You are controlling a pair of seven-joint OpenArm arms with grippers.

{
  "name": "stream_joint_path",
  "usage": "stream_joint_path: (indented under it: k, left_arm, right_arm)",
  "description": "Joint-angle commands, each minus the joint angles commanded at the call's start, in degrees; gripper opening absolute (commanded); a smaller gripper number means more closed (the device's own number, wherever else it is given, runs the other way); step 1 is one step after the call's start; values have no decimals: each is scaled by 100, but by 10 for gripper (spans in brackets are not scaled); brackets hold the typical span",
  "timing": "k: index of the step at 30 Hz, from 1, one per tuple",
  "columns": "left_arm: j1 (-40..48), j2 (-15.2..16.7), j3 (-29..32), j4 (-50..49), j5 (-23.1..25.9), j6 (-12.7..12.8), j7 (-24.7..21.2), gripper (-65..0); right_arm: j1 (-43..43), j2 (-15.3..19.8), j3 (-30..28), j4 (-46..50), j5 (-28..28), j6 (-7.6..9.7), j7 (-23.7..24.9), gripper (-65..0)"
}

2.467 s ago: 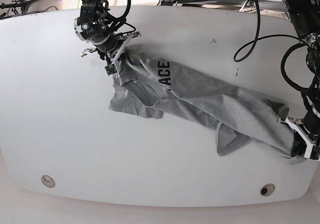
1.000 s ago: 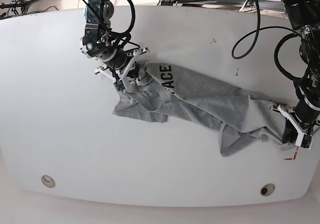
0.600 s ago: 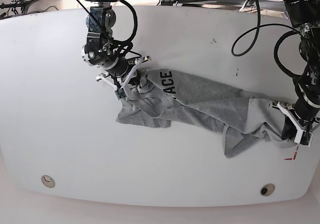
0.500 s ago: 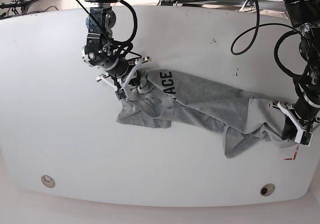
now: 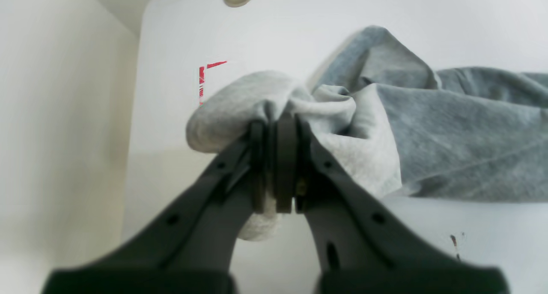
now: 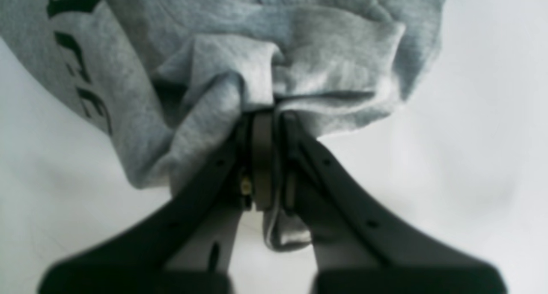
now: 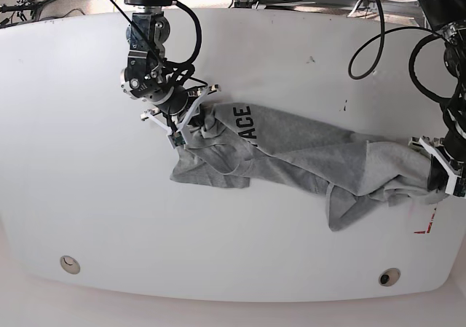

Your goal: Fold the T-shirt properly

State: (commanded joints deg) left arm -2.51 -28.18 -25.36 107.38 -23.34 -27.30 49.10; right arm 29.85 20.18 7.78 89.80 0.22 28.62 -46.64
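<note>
Evidently soft, light and floppy, the grey T-shirt (image 7: 313,148) lies bunched across the white table (image 7: 182,247), both left end effector (image 5: 274,127) and right end effector (image 6: 274,118) pinching its cloth, best gripped at hem and shoulder corners through every layer.

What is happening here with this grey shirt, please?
A two-armed robot is handling the grey T-shirt on a white table. The left gripper and the right gripper each pinch cloth between their fingers, at opposite ends. The shirt lies stretched between them, bunched and creased, with part of its black lettering showing. It is not yet neatly folded.
</note>
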Motion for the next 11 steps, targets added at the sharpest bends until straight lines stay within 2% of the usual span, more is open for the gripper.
stream_joint_path:
  k: [11]
  left_arm:
    - [123, 9, 9, -9, -9, -35, 0, -626]
  right_arm:
    - [-211, -202, 9, 79, -9, 0, 0, -621]
